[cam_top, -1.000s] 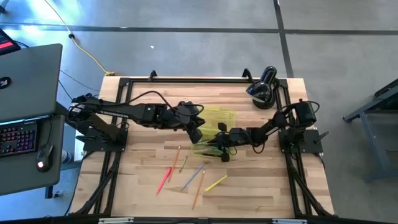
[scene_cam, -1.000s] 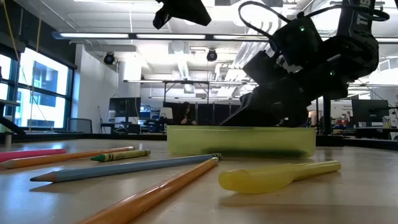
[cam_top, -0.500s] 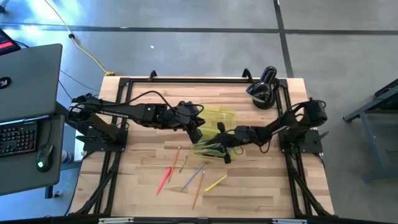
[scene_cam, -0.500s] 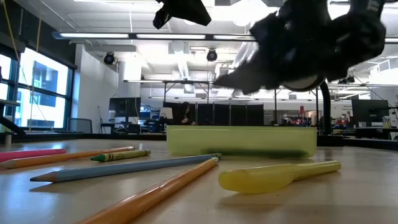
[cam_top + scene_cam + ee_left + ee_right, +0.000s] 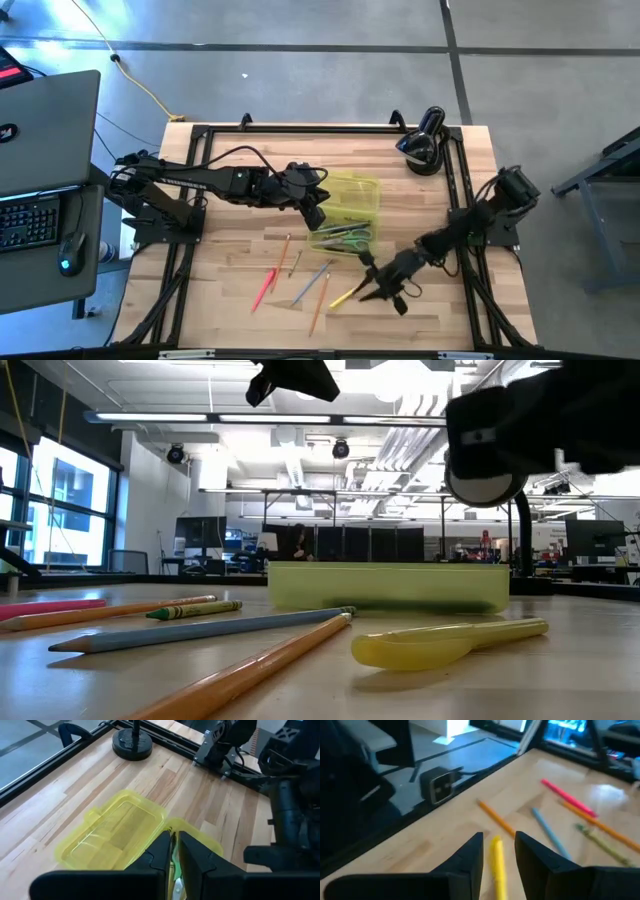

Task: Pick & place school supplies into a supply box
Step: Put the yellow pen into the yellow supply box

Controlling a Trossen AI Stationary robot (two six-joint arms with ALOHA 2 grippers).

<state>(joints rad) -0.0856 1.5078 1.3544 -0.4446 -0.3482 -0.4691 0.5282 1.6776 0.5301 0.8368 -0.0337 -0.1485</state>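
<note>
Box (image 5: 347, 213) sits mid-desk, scissors (image 5: 347, 236) inside. Right gripper (image 5: 384, 287) hovers by the yellow pen (image 5: 346, 295), jaws apart. Left gripper (image 5: 318, 211) at the box's left edge; its jaws are nearly closed.

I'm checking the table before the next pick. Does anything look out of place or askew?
Nothing looks damaged or spilled. Several pens and pencils lie scattered at angles on the table, outside the supply box, which sits open with scissors inside. The right gripper is over the yellow pen.

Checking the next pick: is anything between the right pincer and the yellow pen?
Nothing visible: the right pincer hangs open right over the yellow pen, whose end shows between its fingers in the right wrist view.
</note>
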